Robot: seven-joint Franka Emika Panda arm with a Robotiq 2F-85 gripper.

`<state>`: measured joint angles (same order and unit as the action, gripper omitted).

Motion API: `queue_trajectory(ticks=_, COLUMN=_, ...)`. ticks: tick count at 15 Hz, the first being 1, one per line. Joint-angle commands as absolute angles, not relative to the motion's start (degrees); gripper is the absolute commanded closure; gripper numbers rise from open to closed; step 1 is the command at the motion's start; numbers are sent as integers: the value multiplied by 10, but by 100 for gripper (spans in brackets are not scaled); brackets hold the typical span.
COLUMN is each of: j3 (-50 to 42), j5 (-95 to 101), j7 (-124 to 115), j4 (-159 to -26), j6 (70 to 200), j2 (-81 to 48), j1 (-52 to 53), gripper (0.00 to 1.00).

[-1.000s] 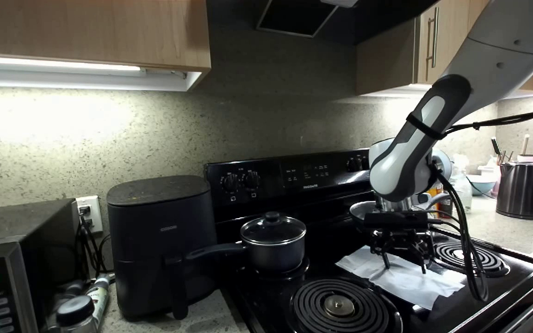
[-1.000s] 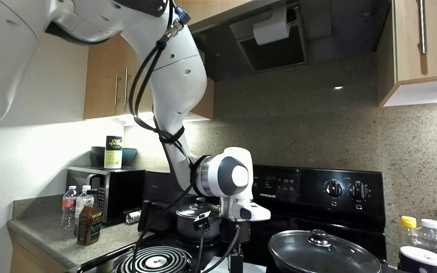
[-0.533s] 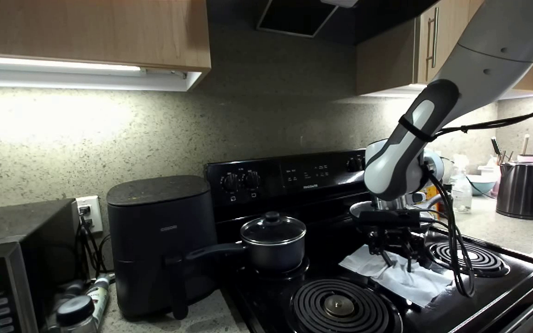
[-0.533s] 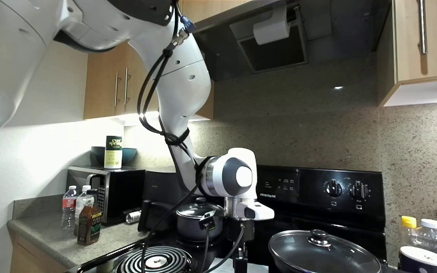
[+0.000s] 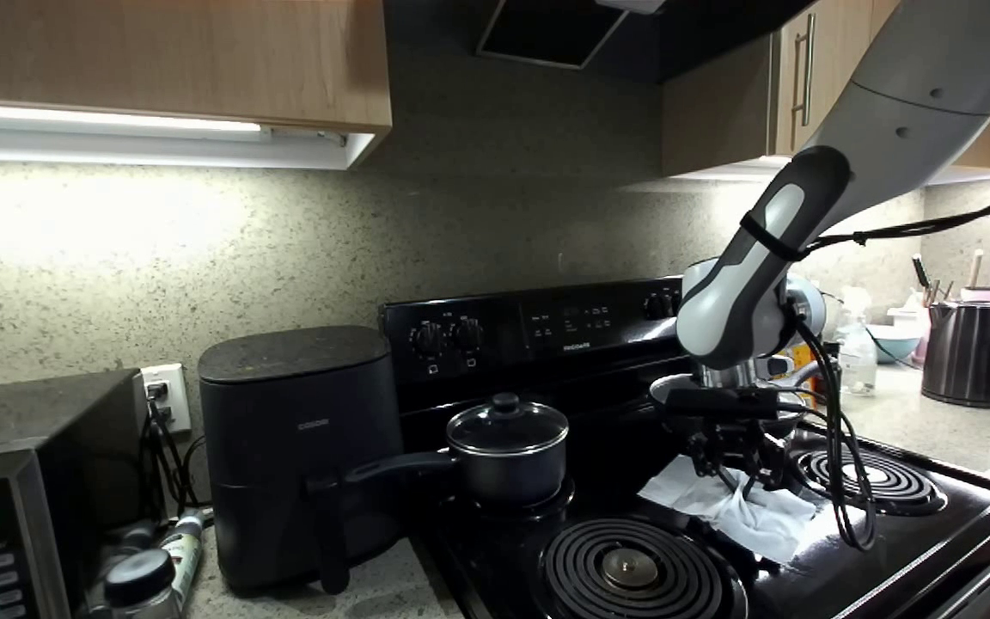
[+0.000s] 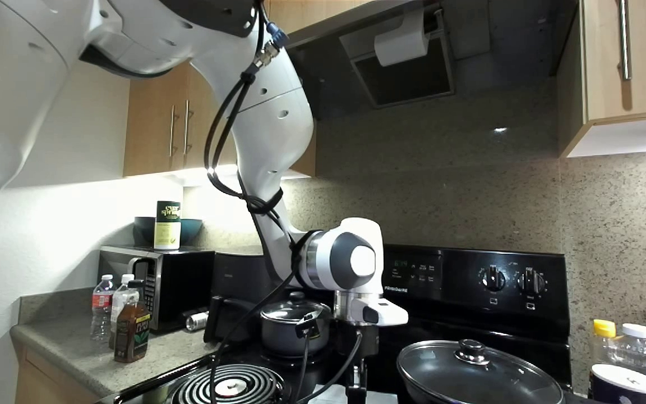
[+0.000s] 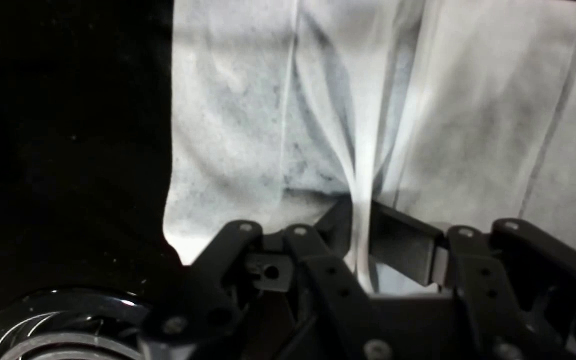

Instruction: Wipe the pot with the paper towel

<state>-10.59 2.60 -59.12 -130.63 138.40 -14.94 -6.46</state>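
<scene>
Wrist view: a fold of the paper towel [image 7: 368, 115] is pinched by the hand [image 7: 362, 220], its jaws nearly together.

Backsplash [image 5: 289, 249]: speckled beige-gray, stone-like
Side wall [image 6: 84, 134]: plain white
Upper cabinets [image 5: 160, 52]: pale wood, metal bar handles [image 6: 624, 45]
Under-cabinet light [image 5: 100, 117]: glowing white
Surface [image 6: 65, 342]: speckled gray

Under the cupboard [image 5: 160, 52], a strip light [image 5: 117, 119] bleaches the wall [image 5: 74, 219] nearly white in an exterior view, while the hood [image 5: 564, 34] sits in gloom and pale glare marks the stove [image 5: 605, 494]. My wrist view is soft: the paper towel [image 7: 228, 125] bright with grey shadows, the stove beside it almost black, my own fingers [image 7: 403, 245] a little blurred.
</scene>
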Motion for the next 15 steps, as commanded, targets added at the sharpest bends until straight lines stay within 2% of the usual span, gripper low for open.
queue_trajectory(ticks=1, j3=-116, j5=31, j7=-626, j4=-1341, j6=1366, j2=-94, j1=-44, gripper=98)
queue_trajectory(ticks=9, j3=-87, j5=111, j7=-722, j4=-1417, j6=1308, j2=112, j1=-49, gripper=98)
queue_trajectory(ticks=10, j3=-85, j5=90, j7=-689, j4=-1380, j6=1322, j2=46, j1=-54, gripper=93)
queue_trajectory(ticks=14, j3=-75, j5=89, j7=-697, j4=-1404, j6=1306, j2=106, j1=-61, gripper=93)
queue_trajectory(ticks=15, j3=-75, j5=89, j7=-697, j4=-1405, j6=1306, j2=106, j1=-62, gripper=98)
